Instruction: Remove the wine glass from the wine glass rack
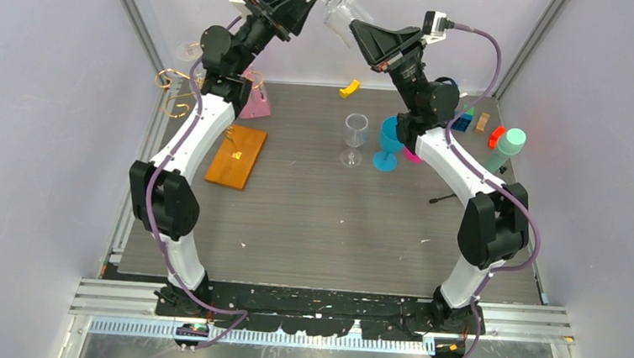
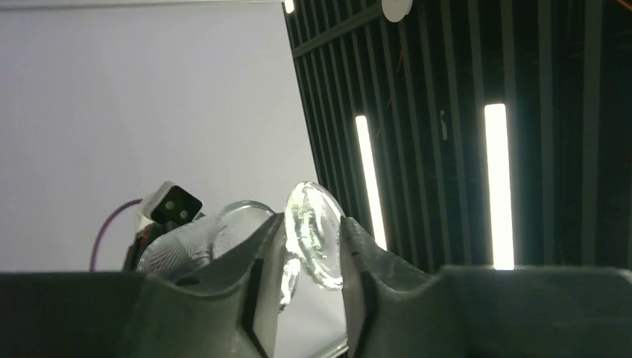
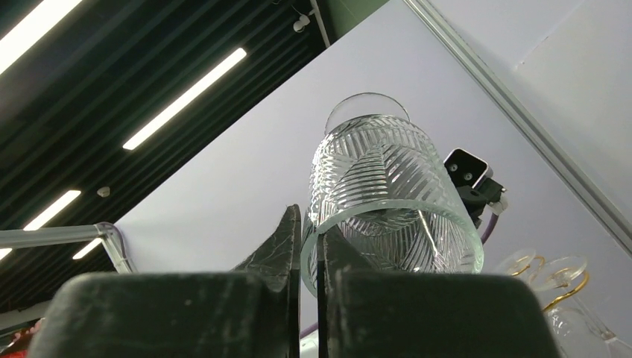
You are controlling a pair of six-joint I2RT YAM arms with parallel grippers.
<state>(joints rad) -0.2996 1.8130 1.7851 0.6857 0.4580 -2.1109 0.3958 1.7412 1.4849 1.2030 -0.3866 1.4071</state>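
Note:
A cut-glass wine glass (image 1: 337, 15) hangs high in the air between my two raised arms. My right gripper (image 3: 311, 224) is shut on the rim of its bowl (image 3: 387, 194), one finger inside and one outside. My left gripper (image 2: 313, 224) is open, and the glass's round foot (image 2: 317, 231) stands between its spread fingers, with the bowl (image 2: 194, 239) beyond. The wine glass rack shows as gold wire arms (image 1: 173, 85) over an orange base (image 1: 237, 156) at the left, partly hidden by my left arm. Another glass (image 1: 188, 49) hangs on it.
On the table stand a clear wine glass (image 1: 354, 135), a blue goblet (image 1: 387, 146), a mint bottle (image 1: 508, 148) and small coloured blocks (image 1: 469, 121). A yellow piece (image 1: 349, 87) lies at the back and a pink object (image 1: 257, 101) by the rack. Walls close in on both sides.

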